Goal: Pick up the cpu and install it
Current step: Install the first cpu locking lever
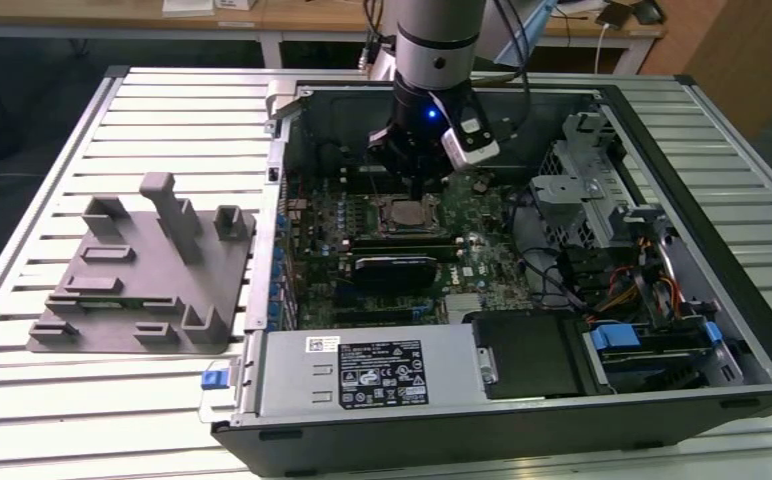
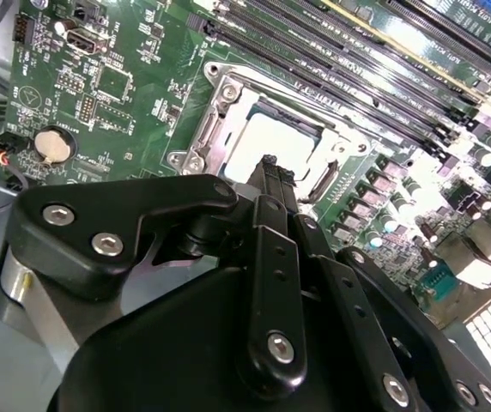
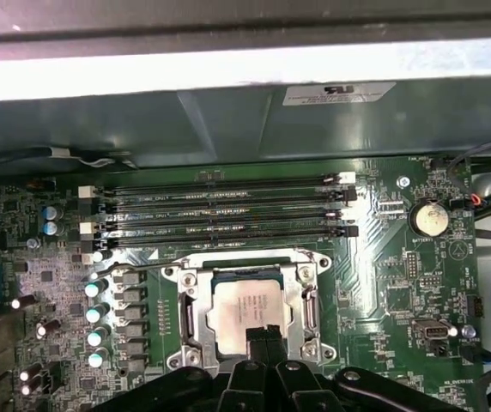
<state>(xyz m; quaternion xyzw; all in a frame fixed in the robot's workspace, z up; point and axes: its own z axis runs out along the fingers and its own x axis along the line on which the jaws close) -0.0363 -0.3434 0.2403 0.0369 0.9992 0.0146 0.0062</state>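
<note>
Silver square cpu (image 3: 250, 311) seated in metal-framed socket (image 3: 183, 319)

The arm (image 1: 436, 35) stands upright, directly above the cpu (image 1: 410, 213). Its black wrist (image 1: 420, 120) points straight down toward the cpu and shows a small blue light (image 1: 430, 114). The gripper (image 1: 421, 190) hangs vertically just over the cpu; whether its tip touches the chip's top cannot be told. In both wrist views its two slim black fingers (image 2: 273, 182) (image 3: 257, 343) lie pressed together, tips over one edge of the cpu.
</note>
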